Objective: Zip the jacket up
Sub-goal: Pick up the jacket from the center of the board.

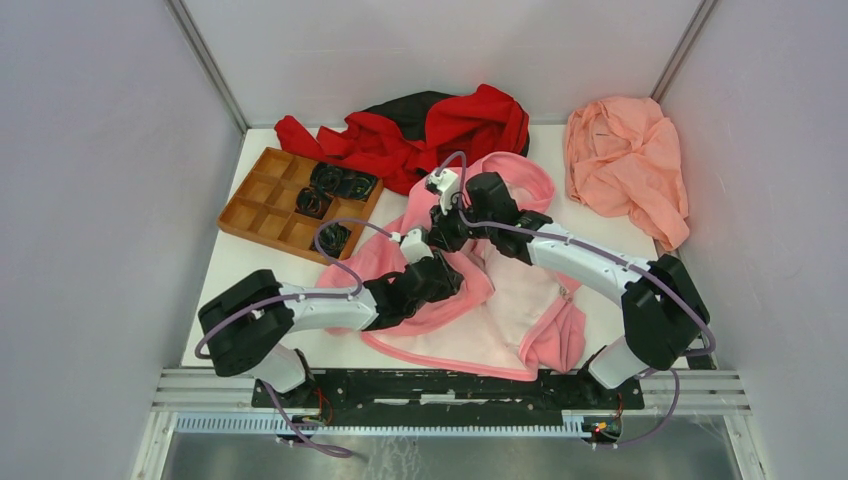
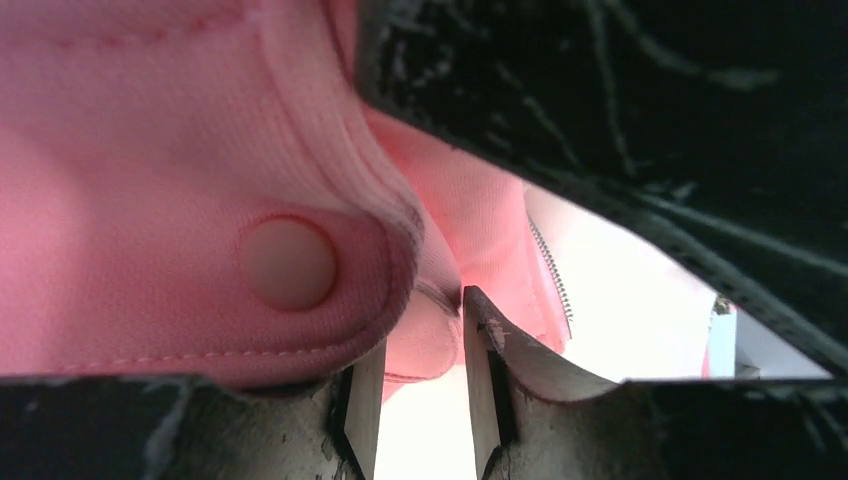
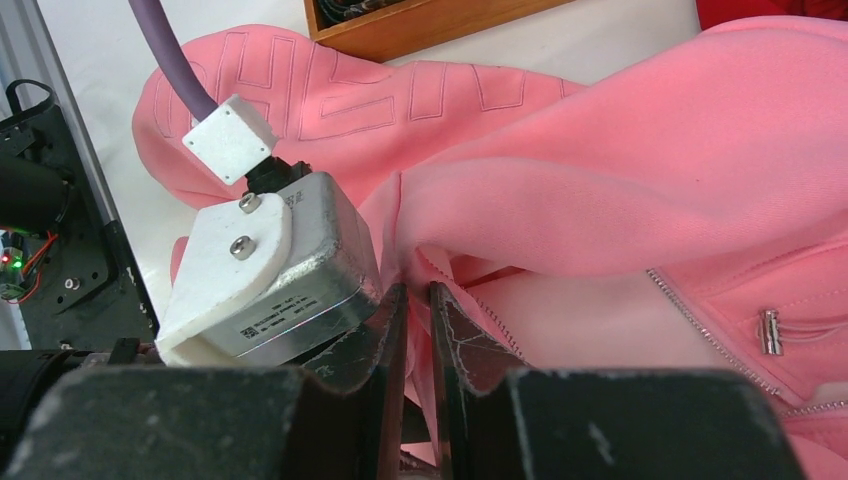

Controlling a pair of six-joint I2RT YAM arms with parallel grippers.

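The pink jacket [image 1: 520, 300] lies open in the middle of the table, its paler lining up. My left gripper [image 1: 450, 270] reaches into its left front. In the left wrist view this gripper [image 2: 422, 340] is part open, with a fold of pink jacket [image 2: 150, 150] edge between the fingertips, beside a snap tab [image 2: 288, 262] and zipper teeth [image 2: 552, 268]. My right gripper [image 1: 442, 238] sits just above it. In the right wrist view that gripper [image 3: 420, 300] is shut on the jacket's front edge [image 3: 600, 170]. Zipper teeth [image 3: 700, 325] and a small metal piece [image 3: 768, 332] show to the right.
A red-and-black garment [image 1: 430, 130] lies at the back, and a salmon cloth [image 1: 625, 165] at the back right. A wooden compartment tray [image 1: 262, 212] with black parts stands at the back left. The left wrist's metal housing [image 3: 280, 270] is close against my right fingers.
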